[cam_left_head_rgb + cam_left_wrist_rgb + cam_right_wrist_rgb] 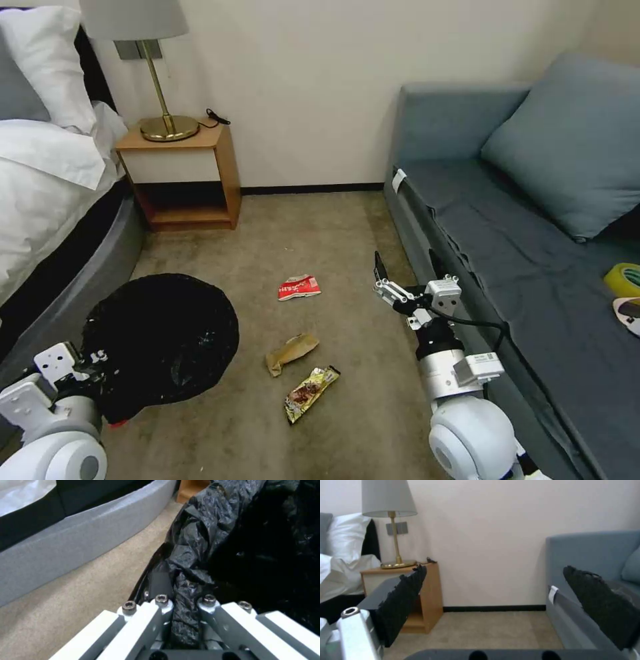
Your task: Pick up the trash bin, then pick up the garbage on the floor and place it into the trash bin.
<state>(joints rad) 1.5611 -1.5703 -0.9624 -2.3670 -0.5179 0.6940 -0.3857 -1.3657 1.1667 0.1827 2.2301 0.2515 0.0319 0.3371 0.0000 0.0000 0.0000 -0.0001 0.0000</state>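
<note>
Left gripper [185, 610]: at the robot's lower left, clamped on the folded black bag at the rim of the trash bin [163, 343]; in the left wrist view the crinkled plastic is pinched between its two fingers [160, 590]. The bin is tilted with its black-lined opening toward the head camera and sits close to the grey bed base [73, 293].

Right gripper [387, 283]: held above the floor [347, 227] just beside the front edge of the blue-grey sofa [533, 267], fingers spread wide and holding nothing. The right wrist view shows its two black ribbed pads [403, 600] well apart, with the wall and carpet between them.

Garbage, three pieces on the beige-brown carpet between the two arms:
- crumpled red-and-white packet [299, 287], farthest from the robot of the three;
- brown paper wrapper [291, 352], nearer the robot;
- shiny gold-brown snack wrapper [311, 392], nearest the robot, just beside the brown one without touching it.
All three lie apart from the bin and from both grippers.

Surroundings: wooden nightstand [187, 177] against the far wall, with a brass lamp [160, 100] on top; white bedding [47, 160] on the left; a yellow tape roll [623, 279] on the sofa seat at the right edge, near a large blue cushion [567, 147].
</note>
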